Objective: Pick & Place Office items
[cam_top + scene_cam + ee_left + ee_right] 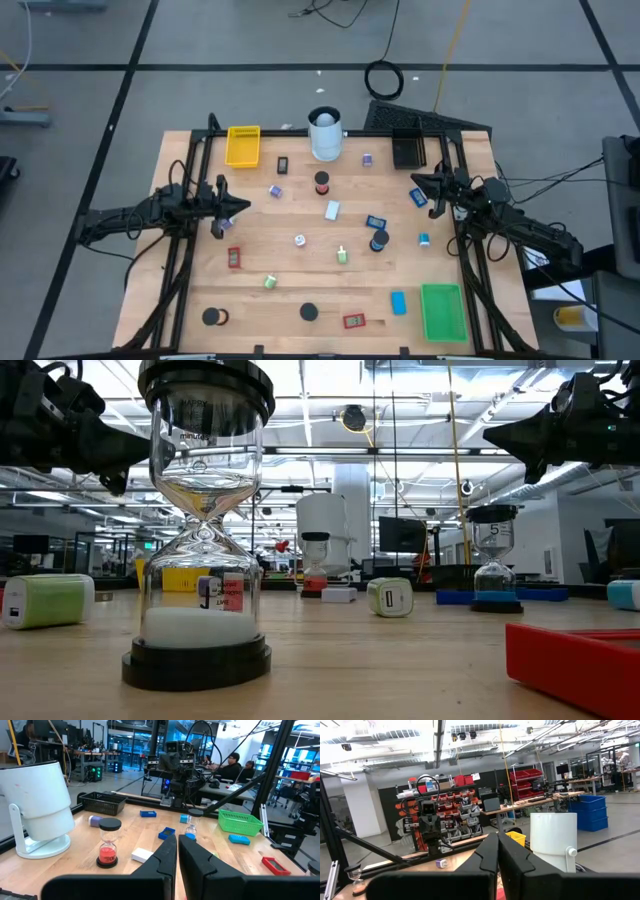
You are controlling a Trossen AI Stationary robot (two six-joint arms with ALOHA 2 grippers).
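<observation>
I am holding both arms raised over the wooden bench (300, 262), one at each side, neither touching anything. My left jaws (238, 207) are hovering near the bench's left edge, pressed closed and carrying nothing; from the left wrist the two dark fingers (167, 857) are meeting along a thin seam. My right jaws (418, 181) are hovering near the right edge, closed too and empty, the fingers (490, 854) pointing toward the tall white cylinder (324, 134) at the back of the bench.

The office items are lying scattered across the bench between my arms. A red-sand hourglass (321, 183) is standing just in front of the cylinder, with a white block (332, 210) a little nearer the middle. A blue-sand hourglass (378, 240) is standing right of centre, close beside a flat blue piece (376, 222). A green block (342, 255) is sitting near the middle and another green piece (269, 282) further left. Red flat pieces are lying at the left (234, 258) and at the front (354, 321). Two black-capped hourglasses are standing along the front, one (212, 317) at the left and one (309, 313) near the centre.

The yellow tray (243, 146) is sitting at the back left, the black tray (407, 148) at the back right, and the green tray (443, 310) at the front right, with a blue block (398, 302) just beside it.
</observation>
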